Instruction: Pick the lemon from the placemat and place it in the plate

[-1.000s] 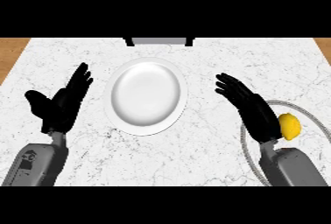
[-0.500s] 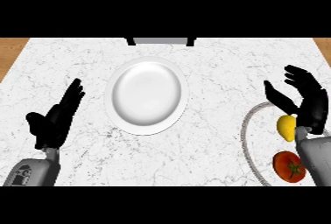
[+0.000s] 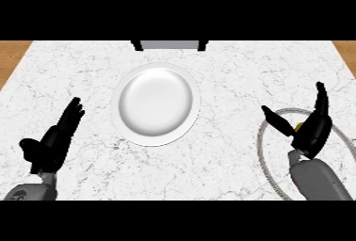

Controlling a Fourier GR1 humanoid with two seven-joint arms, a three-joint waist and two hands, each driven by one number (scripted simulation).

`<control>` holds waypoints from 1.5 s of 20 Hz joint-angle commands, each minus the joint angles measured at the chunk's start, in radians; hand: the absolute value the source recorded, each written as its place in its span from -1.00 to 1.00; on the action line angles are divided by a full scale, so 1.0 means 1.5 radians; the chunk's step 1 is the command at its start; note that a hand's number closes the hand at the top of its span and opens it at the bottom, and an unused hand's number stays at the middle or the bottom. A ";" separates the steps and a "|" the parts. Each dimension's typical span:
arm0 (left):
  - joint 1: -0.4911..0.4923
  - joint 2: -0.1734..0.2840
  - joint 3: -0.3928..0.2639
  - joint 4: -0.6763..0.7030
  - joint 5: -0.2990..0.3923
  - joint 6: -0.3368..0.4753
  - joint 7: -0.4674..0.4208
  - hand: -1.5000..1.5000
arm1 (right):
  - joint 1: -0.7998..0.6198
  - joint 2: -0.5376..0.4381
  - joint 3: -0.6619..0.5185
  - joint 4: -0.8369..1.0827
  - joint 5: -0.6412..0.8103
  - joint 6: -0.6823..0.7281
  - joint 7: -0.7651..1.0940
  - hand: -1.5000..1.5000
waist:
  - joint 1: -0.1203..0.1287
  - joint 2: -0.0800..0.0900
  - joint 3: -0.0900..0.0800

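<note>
R hand [image 3: 311, 132] sat over the placemat [image 3: 268, 162] at counter [image 3: 230, 160] right, fingers spread apart, thumb out; lemon [image 3: 297, 126] only a yellow sliver just behind its palm, not gripped. Plate [image 3: 156, 104] lay center, w/ L hand [image 3: 52, 143] resting open to its left.

The white plate [image 3: 156, 104] lies flat in the middle of the marble counter [image 3: 230, 70], with bare counter on every side of it. Between the plate and the round placemat [image 3: 265, 155] at the right runs an open strip of counter. The right hand [image 3: 311, 129] stands over the placemat, fingers spread, covering nearly all of the lemon [image 3: 297, 126]. The left hand [image 3: 54, 141] rests open at the lower left, well apart from the plate. A dark object [image 3: 170, 45] sits at the far edge behind the plate.
</note>
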 commanded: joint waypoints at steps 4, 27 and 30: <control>0.005 0.006 0.013 0.026 -0.002 -0.013 -0.024 0.00 | 0.023 -0.012 0.006 -0.033 0.231 0.046 0.280 -1.00 | -0.014 -0.004 -0.003; 0.034 -0.029 -0.003 -0.012 -0.029 0.001 -0.024 0.00 | 0.057 -0.094 -0.017 -0.266 0.230 0.636 0.738 -1.00 | 0.002 -0.001 0.001; 0.002 -0.019 0.011 -0.022 -0.024 -0.001 0.015 0.00 | 0.082 -0.086 -0.035 -0.289 0.214 0.640 0.722 -1.00 | -0.003 -0.001 0.002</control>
